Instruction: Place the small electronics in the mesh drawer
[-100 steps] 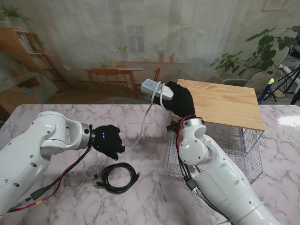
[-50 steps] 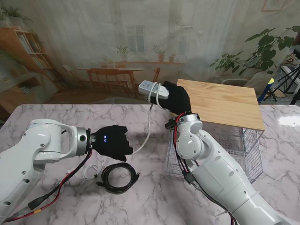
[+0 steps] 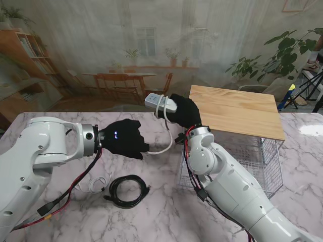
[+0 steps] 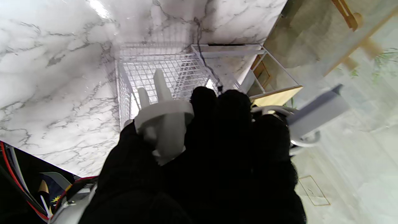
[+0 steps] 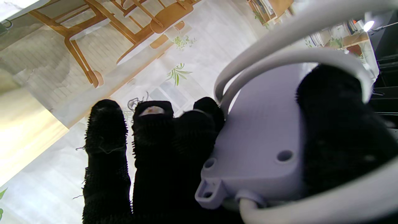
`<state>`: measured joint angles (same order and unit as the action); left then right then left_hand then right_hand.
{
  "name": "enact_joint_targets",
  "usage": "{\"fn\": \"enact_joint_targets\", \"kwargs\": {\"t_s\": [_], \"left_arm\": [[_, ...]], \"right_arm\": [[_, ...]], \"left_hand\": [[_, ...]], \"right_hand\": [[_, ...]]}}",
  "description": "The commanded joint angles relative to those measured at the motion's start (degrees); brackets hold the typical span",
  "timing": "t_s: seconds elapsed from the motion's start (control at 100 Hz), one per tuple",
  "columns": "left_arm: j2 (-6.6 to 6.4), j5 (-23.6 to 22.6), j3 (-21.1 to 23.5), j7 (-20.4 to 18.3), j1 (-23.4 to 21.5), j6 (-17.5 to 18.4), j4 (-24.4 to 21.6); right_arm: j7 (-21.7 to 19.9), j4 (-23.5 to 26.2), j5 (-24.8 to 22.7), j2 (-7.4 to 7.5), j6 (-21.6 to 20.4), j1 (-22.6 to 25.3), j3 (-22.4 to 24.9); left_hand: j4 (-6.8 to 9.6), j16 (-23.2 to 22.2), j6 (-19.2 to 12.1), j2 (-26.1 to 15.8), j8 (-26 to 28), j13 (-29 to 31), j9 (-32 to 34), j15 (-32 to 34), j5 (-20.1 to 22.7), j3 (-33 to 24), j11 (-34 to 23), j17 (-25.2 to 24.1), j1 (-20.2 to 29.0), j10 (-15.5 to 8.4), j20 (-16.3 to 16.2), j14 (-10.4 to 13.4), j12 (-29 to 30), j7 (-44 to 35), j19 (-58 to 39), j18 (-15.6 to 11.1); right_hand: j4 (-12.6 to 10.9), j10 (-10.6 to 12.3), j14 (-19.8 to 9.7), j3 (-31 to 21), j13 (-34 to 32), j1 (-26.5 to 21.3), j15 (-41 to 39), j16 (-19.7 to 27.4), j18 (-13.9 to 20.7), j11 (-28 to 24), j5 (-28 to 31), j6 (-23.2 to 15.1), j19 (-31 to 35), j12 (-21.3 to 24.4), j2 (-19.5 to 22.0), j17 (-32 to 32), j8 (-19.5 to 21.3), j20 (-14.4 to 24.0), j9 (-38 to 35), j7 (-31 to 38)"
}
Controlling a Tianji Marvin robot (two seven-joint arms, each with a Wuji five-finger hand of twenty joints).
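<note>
My right hand (image 3: 184,111) is raised over the middle of the table and is shut on a white power strip (image 3: 160,104), seen close up as the power strip (image 5: 261,155) with its white cord looped around it. That cord (image 3: 165,143) hangs down to my left hand (image 3: 123,143), which is shut on the strip's white plug (image 4: 163,124). The wire mesh drawer (image 3: 262,161) stands pulled out at the right, under a wooden top (image 3: 237,111); the same mesh drawer (image 4: 161,71) lies beyond my left fingers. A coiled black cable (image 3: 126,190) lies on the marble, nearer to me.
A thin white cable (image 3: 96,185) lies beside the black coil on the marble table (image 3: 151,222). My right forearm (image 3: 227,181) crosses in front of the drawer's left side. A painted backdrop rises behind the table's far edge.
My right hand has carried the power strip to the left. My left hand has risen and moved right with the plug, so the cord now hangs in a shorter loop between the hands.
</note>
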<state>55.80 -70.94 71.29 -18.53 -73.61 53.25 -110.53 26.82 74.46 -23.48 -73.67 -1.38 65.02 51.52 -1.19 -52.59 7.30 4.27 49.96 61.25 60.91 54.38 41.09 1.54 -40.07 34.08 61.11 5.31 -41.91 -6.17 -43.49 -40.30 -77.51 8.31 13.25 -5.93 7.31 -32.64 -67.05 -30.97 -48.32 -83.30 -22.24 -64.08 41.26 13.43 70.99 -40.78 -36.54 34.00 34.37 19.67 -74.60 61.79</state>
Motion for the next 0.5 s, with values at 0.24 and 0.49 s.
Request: {"fn": "enact_joint_targets", "kwargs": {"t_s": [0.24, 0.49], "left_arm": [[0.47, 1.3, -0.5, -1.7, 5.6, -4.3, 1.2], [0.8, 2.3, -1.1, -2.6, 9.7, -8.0, 2.6]], "right_arm": [[-1.2, 0.6, 0.2, -0.02, -1.0, 1.4, -1.0], [-2.6, 2.2, 0.6, 0.28, -2.3, 2.9, -1.8]], "left_hand": [[0.06, -1.0, -1.8, 1.6, 0.8, 1.8, 1.9, 2.2, 0.9, -1.5, -5.1, 0.9, 6.0, -1.3, -0.7, 0.6, -3.0, -1.2, -2.7, -1.3], [0.06, -1.2, -1.9, 1.4, 1.0, 1.8, 1.8, 2.1, 0.9, -1.4, -5.3, 0.8, 5.9, -1.4, -0.7, 0.8, -3.2, -1.1, -2.6, -1.4]], "right_hand": [[-0.4, 4.5, -2.8, -15.1, -1.8, -13.9, -5.4, -0.8, -0.6, -3.6, 0.6, -19.0, 0.9, 0.3, 13.2, -0.4, 0.4, -0.5, -3.3, 6.5], [-0.4, 4.4, -2.5, -15.2, -2.0, -14.0, -5.3, -0.7, -0.8, -3.6, 0.8, -18.9, 1.0, 0.2, 13.1, -0.4, 0.3, -0.4, -3.3, 6.4]]}}
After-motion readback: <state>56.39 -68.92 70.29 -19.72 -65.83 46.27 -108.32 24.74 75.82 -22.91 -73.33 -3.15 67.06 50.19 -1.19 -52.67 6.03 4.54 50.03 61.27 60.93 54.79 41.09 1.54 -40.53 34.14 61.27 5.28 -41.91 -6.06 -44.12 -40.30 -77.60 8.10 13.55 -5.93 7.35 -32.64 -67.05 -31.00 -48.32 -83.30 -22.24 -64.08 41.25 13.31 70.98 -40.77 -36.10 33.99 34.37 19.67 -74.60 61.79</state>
